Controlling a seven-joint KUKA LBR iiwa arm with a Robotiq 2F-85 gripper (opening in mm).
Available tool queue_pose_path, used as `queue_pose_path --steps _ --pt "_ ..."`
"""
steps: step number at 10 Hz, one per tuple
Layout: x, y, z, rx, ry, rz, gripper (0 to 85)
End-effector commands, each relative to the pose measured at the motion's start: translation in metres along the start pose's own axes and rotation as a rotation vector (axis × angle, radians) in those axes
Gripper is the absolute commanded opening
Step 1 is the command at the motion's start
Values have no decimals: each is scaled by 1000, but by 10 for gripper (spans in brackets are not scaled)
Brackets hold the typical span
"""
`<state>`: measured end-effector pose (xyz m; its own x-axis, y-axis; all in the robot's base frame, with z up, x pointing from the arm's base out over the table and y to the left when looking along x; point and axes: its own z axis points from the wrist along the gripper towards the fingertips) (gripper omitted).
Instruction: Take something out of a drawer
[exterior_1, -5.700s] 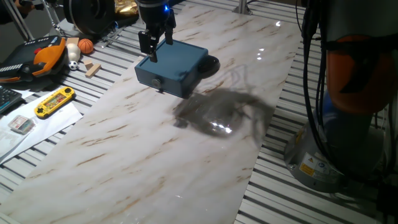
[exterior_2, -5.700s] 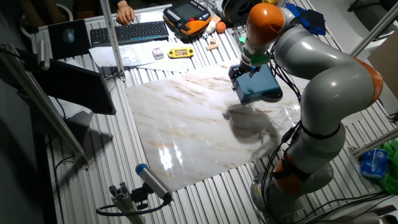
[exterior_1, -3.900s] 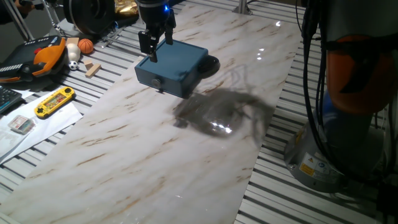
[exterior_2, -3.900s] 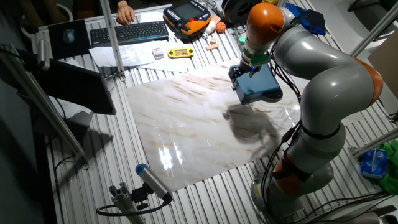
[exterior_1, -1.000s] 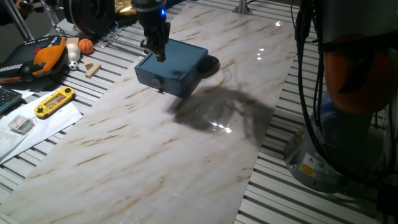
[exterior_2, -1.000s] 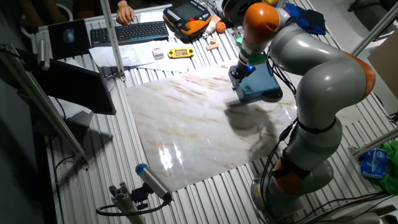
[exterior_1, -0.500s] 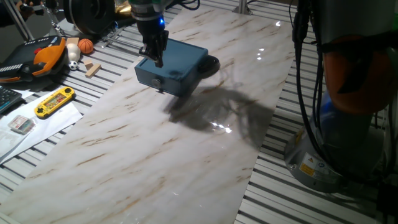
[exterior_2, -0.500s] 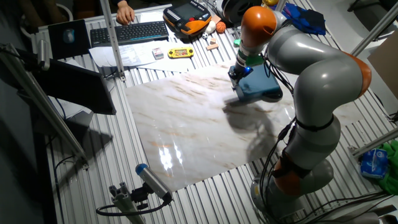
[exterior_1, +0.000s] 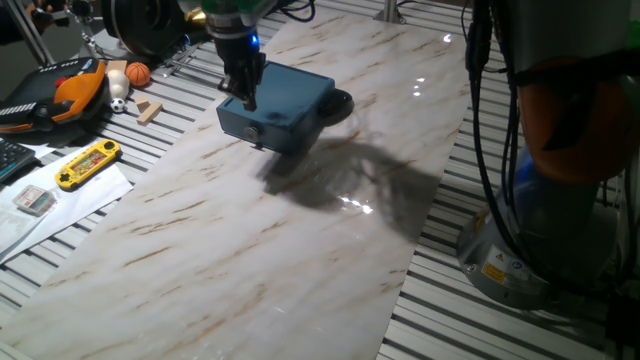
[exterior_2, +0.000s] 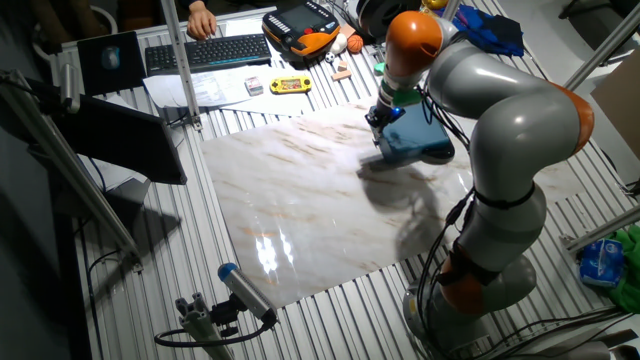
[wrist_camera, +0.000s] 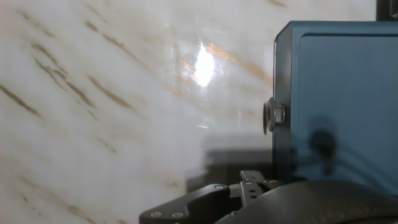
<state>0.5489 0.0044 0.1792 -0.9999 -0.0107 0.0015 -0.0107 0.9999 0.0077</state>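
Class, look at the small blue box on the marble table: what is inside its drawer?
Nothing inside shows. The drawer sits shut, flush with the box, only its knob sticking out. The gripper hangs above its front edge.

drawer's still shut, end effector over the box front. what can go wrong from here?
1. The drawer is closed and its knob is small; in the hand view it sits off to the right, so the end effector may miss it or slip off.
2. The blue box sits loose on the glossy marble sheet; a pull may drag the whole box rather than open the drawer.
3. Nothing inside the drawer is visible yet.
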Motion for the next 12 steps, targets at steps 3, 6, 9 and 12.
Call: queue_pose_path --steps 3,6,9,12 --pt "-2 2 14 -4 -10 -1 0" --pt "-6 1 17 3 -14 -8 0" --pt "-7 0 19 11 -22 -10 0" --pt "-8 -1 24 7 -23 -11 0"
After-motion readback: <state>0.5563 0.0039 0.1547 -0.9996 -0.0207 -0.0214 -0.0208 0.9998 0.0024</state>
